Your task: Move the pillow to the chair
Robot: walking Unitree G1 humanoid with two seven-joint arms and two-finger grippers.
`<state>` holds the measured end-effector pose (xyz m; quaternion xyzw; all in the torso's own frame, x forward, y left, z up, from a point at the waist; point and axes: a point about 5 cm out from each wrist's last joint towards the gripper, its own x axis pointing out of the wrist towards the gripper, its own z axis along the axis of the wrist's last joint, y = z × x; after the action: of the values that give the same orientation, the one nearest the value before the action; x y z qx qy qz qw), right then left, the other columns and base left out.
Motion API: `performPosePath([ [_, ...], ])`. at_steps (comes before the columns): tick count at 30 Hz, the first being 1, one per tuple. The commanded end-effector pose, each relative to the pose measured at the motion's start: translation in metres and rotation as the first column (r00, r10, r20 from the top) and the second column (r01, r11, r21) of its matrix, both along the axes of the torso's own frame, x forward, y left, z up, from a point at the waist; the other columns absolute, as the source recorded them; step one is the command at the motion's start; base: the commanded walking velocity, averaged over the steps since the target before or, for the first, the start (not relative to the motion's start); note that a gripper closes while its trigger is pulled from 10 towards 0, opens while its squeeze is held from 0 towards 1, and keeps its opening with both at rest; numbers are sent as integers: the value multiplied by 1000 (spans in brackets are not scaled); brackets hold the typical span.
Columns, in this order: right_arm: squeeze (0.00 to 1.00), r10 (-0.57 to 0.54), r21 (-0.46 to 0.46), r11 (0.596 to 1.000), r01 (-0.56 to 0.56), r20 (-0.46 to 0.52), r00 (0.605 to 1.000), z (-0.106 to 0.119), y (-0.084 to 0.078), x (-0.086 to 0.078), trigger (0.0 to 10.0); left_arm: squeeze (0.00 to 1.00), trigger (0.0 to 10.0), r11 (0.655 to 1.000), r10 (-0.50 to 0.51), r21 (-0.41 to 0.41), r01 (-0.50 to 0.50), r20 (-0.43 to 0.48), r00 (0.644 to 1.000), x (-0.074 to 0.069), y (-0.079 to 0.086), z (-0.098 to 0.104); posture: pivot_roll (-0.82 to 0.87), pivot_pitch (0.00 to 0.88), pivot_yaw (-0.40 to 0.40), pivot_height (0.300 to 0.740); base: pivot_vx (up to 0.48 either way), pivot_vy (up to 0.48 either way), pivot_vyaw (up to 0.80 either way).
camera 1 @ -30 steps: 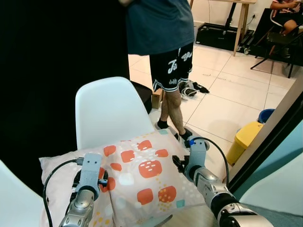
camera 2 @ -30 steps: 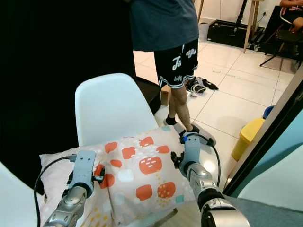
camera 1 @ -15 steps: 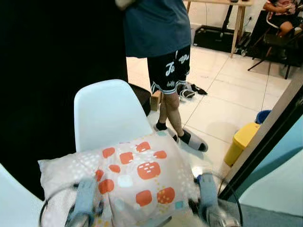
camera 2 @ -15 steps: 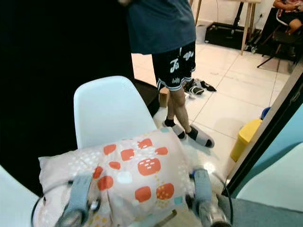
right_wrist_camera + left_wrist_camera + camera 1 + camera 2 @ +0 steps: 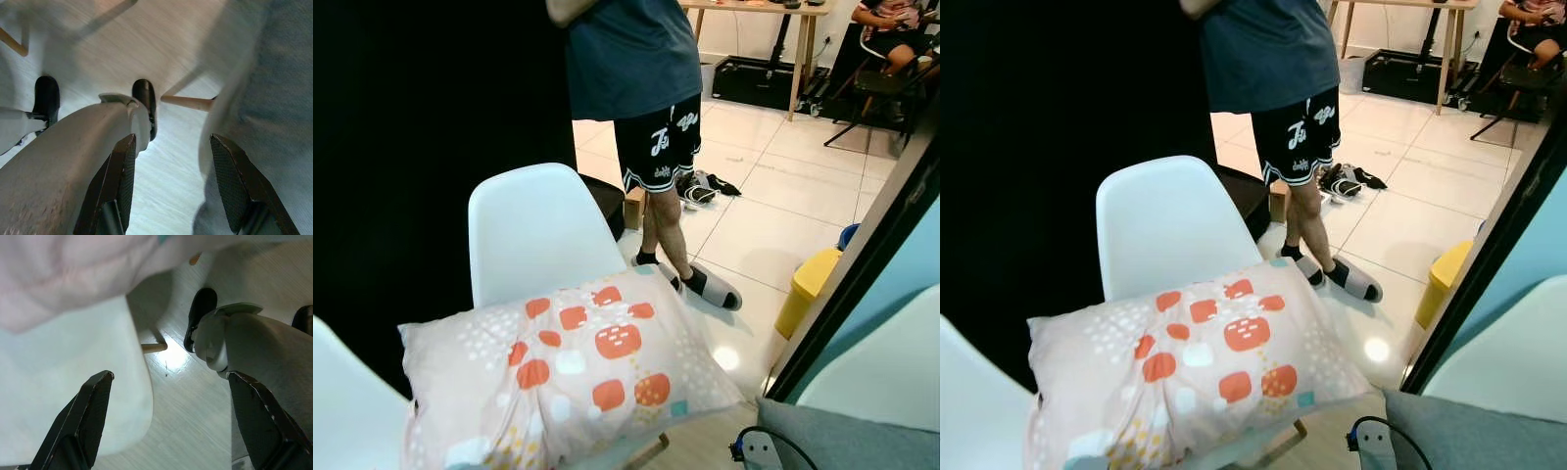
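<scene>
Left eye view: person in dark shorts stands behind white chair. Pillow, pale with orange patches, lies across the chair seat, overhanging its front edge and both sides, leaning on the backrest. Placement looks done. Judged light, soft, floppy; a pinch at one corner would let it sag, so take hold at two opposite edges, seams gathered. Yellow bin sits on the tiled floor well apart. Left claw released, fingers spread wide, above the seat edge. Right claw released, pointing at wooden floor.
</scene>
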<state>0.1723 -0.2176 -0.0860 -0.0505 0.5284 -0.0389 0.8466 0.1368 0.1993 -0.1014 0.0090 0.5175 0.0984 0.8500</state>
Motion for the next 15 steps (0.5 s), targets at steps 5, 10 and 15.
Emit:
performPosePath([
  [5,0,22,-7,1000,-22,-20,1000,-3,2,-5,10000,0,10000,1000,-3,12,3,-18,1000,-4,7,-1,-39,78,20,740,-347,0,0],
  [10,0,35,-5,999,-35,-16,999,-3,8,-4,10000,0,10000,1000,-13,10,13,-9,1000,2,5,1,-46,75,23,740,-350,0,0],
  [15,0,43,2,999,-43,-18,999,-5,16,-6,10000,0,10000,1000,-21,6,21,-4,1000,5,2,2,-47,72,22,740,-349,0,0],
])
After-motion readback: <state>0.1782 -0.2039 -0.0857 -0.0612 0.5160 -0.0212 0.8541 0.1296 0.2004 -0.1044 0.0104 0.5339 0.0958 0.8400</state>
